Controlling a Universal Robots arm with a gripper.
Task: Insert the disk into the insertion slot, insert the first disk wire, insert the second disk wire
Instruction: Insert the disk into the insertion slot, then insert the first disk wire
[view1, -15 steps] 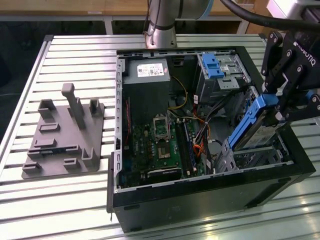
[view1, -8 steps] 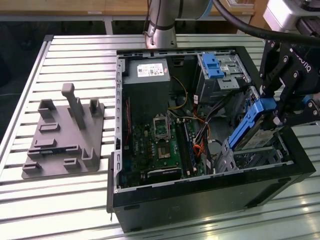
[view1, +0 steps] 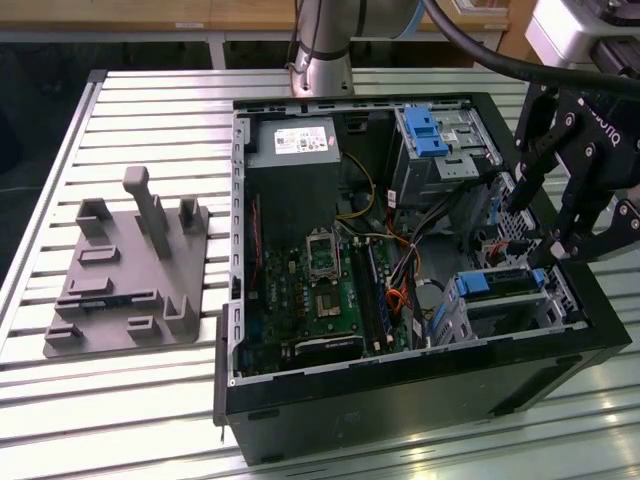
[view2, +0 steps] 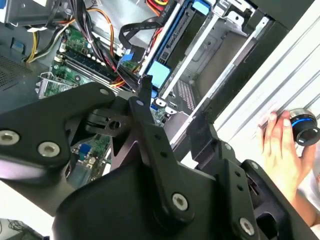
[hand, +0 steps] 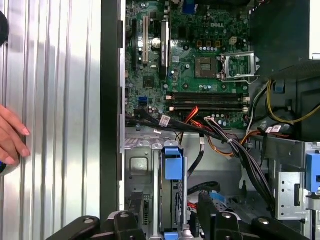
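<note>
My arm (view1: 322, 45) is a silver-grey tube. The end effector (view2: 172, 100) is all black: chunky linkage fingers (view2: 150, 130), shiny silver screws (view2: 180, 201), fat black cable (view1: 470, 45) up top.

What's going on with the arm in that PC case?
The gripper hangs open over the drive corner of the open case, holding nothing. The disk, in its blue carrier, already sits in the slot. Cables run past it; whether any is plugged into the disk can't be told. A person's hand rests on the table beside the case.
</note>
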